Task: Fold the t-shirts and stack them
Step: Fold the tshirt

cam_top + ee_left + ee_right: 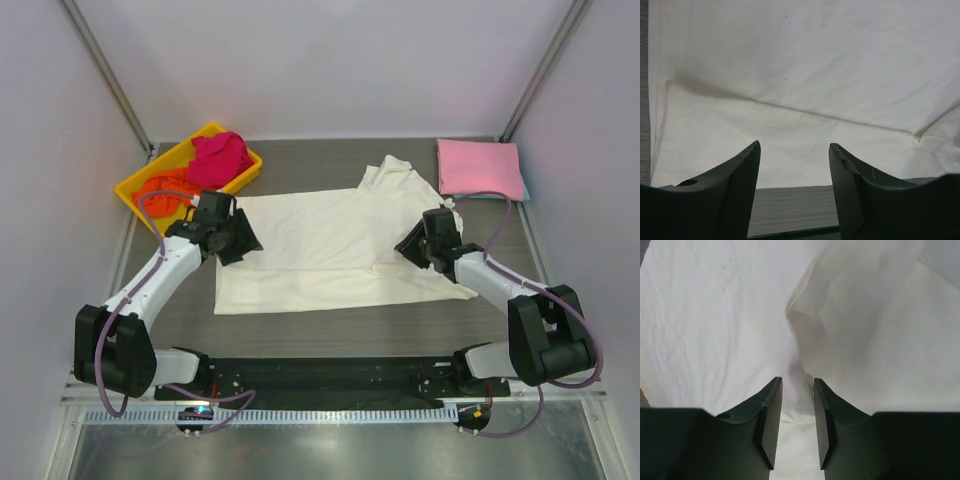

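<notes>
Top external: logging yellow plastic tray [135, 182] far left, holding crumpled magenta t-shirt [220, 158] and orange t-shirt [165, 190]. Logging cream-white t-shirt [330, 245] spread mid-table, folded pink t-shirt [480, 167] far right. Recording left gripper [795, 145] fingers wide apart over cream shirt's left edge. Recording right gripper [797, 380] fingers nearly together at a cloth ridge; not telling whether clamped.

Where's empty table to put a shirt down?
Bare table runs between the cream shirt and the black base rail, and a smaller patch lies at the back between the yellow tray and the shirt's sleeve. The tray is crowded with crumpled shirts; the pink shirt fills the back right corner.
</notes>
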### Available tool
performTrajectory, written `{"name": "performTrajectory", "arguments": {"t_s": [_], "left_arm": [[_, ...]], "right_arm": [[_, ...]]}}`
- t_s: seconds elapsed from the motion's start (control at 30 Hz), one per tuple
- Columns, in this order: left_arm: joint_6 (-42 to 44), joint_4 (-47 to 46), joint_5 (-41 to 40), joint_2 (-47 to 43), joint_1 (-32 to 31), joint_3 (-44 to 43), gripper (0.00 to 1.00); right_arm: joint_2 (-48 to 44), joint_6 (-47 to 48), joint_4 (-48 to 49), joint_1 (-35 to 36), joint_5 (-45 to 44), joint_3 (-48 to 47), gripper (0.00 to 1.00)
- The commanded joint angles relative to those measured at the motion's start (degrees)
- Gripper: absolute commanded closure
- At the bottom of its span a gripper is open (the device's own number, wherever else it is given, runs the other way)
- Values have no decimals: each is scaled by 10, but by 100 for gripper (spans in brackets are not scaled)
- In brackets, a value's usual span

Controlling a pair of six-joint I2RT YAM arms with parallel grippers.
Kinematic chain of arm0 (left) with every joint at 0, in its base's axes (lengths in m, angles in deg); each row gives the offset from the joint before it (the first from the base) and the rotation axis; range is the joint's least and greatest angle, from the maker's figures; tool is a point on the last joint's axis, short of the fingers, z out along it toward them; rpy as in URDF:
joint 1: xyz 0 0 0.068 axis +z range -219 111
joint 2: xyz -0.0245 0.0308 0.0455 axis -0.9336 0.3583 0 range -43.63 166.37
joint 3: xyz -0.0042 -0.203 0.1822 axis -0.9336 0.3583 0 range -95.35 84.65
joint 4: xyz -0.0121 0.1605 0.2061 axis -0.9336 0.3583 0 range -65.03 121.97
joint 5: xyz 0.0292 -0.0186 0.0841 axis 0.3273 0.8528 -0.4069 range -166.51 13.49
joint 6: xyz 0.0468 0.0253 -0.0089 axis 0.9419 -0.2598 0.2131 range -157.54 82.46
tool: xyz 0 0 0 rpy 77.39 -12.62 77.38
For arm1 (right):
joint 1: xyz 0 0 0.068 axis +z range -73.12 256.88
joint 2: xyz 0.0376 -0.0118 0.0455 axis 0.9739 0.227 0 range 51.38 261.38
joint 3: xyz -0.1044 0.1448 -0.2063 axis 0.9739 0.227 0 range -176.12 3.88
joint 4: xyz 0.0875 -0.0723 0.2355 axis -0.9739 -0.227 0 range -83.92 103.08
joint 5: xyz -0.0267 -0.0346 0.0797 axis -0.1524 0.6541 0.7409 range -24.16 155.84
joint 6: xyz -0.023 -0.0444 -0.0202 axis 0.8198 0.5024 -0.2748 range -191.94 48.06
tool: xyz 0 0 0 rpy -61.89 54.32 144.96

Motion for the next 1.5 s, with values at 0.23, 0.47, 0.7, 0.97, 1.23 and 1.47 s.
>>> {"name": "performTrajectory", "arguments": {"t_s": [0.23, 0.47, 0.7, 0.97, 1.23, 1.47], "left_arm": [[4, -15, 0, -12, -2, -4, 41], [-2, -31, 25, 10, -2, 4, 40], [-17, -44, 28, 26, -28, -14, 40], [-38, -87, 44, 98, -51, -18, 39], [-40, -104, 27, 175, -51, -9, 40], [-54, -96, -22, 178, -51, 37, 41]], "right_arm": [[101, 25, 49, 4, 67, -113, 62], [69, 68, -59, 2, 17, -143, 55], [65, 134, -176, -18, -41, -195, 53], [78, 119, -258, -91, -84, -169, 56], [79, 123, -271, -136, -120, -129, 58], [24, 64, -278, -139, -188, -43, 60]]}}
